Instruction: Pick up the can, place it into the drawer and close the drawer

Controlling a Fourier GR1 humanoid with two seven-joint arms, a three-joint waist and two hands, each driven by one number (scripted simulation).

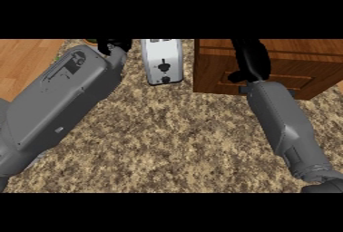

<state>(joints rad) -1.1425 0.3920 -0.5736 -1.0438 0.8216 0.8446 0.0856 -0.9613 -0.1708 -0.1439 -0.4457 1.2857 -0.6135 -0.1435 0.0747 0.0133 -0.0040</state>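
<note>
Crossing the speckled granite counter (167, 136) from the lower left, the left grey forearm (60, 102) slants up to the top edge, where only a sliver of the black left hand (112, 45) shows; whether its fingers are spread or curled I cannot tell. Right of it a silver toaster (163, 61) stands at the top edge, its long axis running away from the viewer; no readable writing shows on it. Further right sits the wooden drawer (288, 68), brown front facing the viewer. The right hand (249, 56) lies on it, black fingers extended straight along the wood. The can is nowhere visible.
</note>
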